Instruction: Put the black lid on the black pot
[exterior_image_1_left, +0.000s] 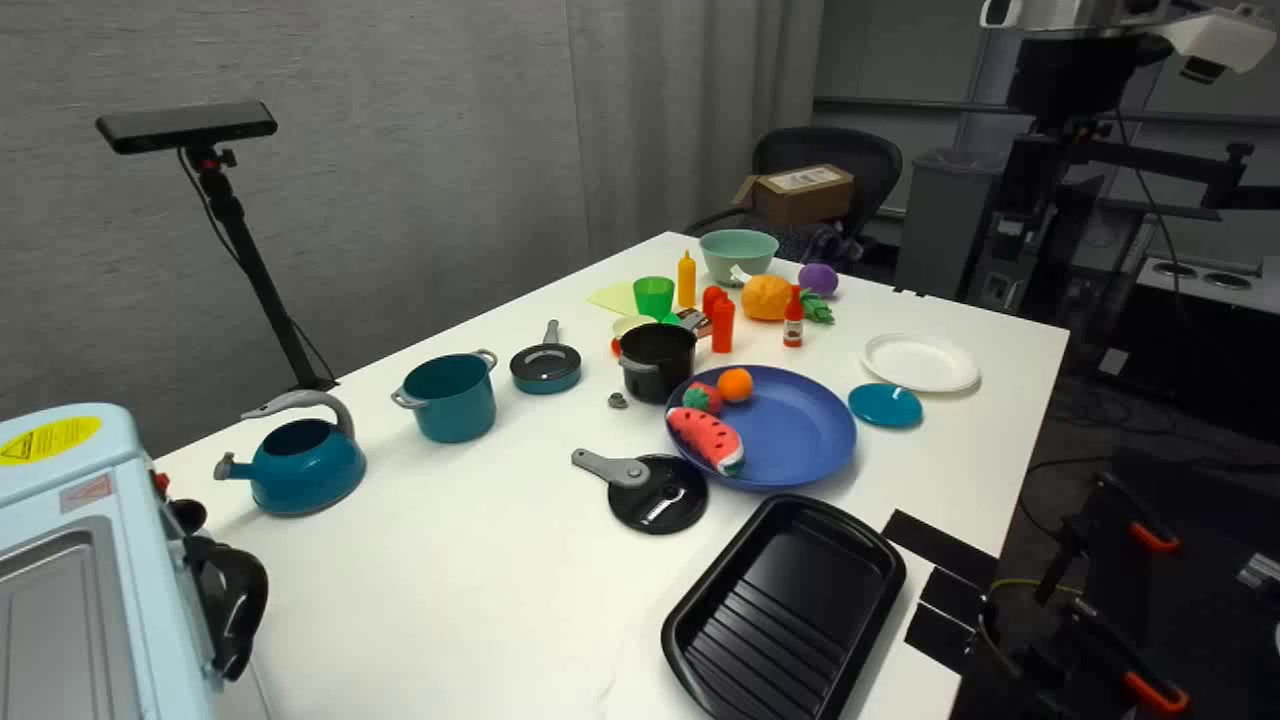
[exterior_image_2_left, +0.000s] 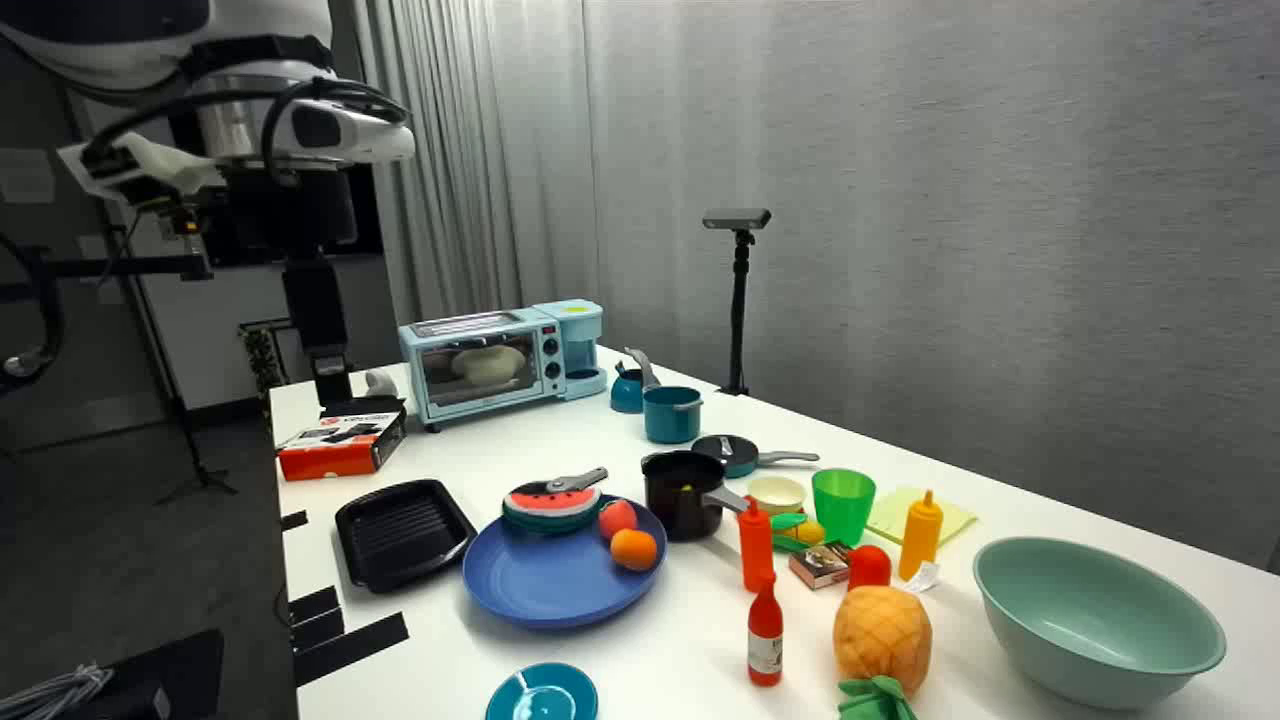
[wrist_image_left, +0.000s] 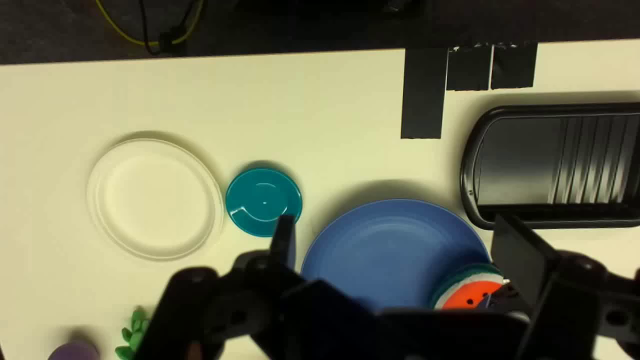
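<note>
While the jaws stand wide apart, clamped on nothing, the lid (exterior_image_1_left: 658, 495) lies flat on the worktop (exterior_image_1_left: 450, 580), lower than the jaws and well apart from them; in the wrist view the jaw on the right seems to hide most of it. Left to right in an exterior view, the handle (exterior_image_1_left: 606, 466) comes first: a flat grey bar, rounded at its free end and reaching out past the rim. It looks the best hold, with the jaws turned to close across its narrow width. I judge it to be stiff plastic, light and hard to break, though the lid may droop or twist if pinched near the tip; a bite close to the round joint should be steadier. Next comes the lid's body, thin, round and glossy black, with a bright reflection; its edge is probably slick and too low for the jaws to get under. The pot (exterior_image_1_left: 668, 380), beyond it and likewise below the jaws, is uncovered. Rightmost, the plate (exterior_image_1_left: 800, 430) lies beneath the gap between the jaws, just beside the lid; whether the two touch, I cannot tell.
</note>
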